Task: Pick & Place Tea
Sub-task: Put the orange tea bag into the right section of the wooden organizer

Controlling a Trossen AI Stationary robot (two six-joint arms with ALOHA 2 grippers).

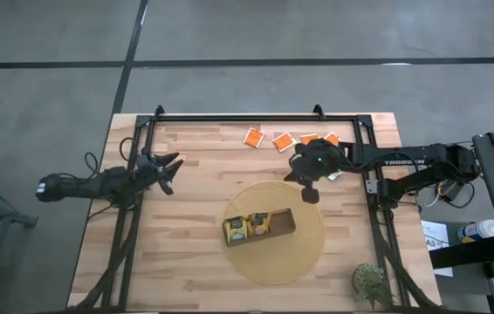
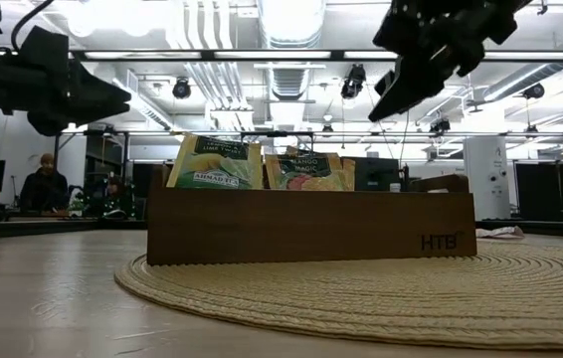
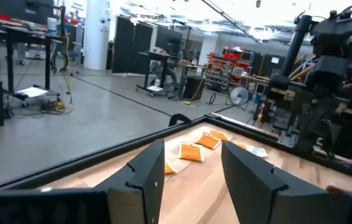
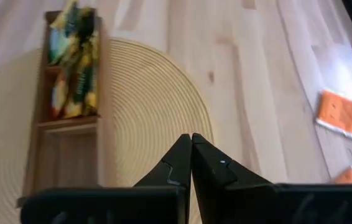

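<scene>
A brown wooden tray [image 1: 260, 227] stands on a round woven mat [image 1: 304, 253]. Green-and-yellow tea sachets [image 1: 236, 228] stand upright in its left compartment and yellow-orange ones [image 1: 259, 225] in the middle one; the right compartment [image 4: 64, 155] holds nothing. Several orange sachets [image 1: 283, 140] lie flat by the table's far edge. My right gripper [image 1: 310, 194] hangs shut above the mat's far right edge, slanting down, with nothing in it. My left gripper [image 1: 170, 167] stands open and level at the table's left, holding nothing.
A black frame rail [image 1: 256, 116] runs along the far edge and down both sides of the table. A small green plant [image 1: 371, 281] sits at the near right corner. A white scrap [image 1: 335, 175] lies under the right arm. Bare wood lies between the left gripper and the mat.
</scene>
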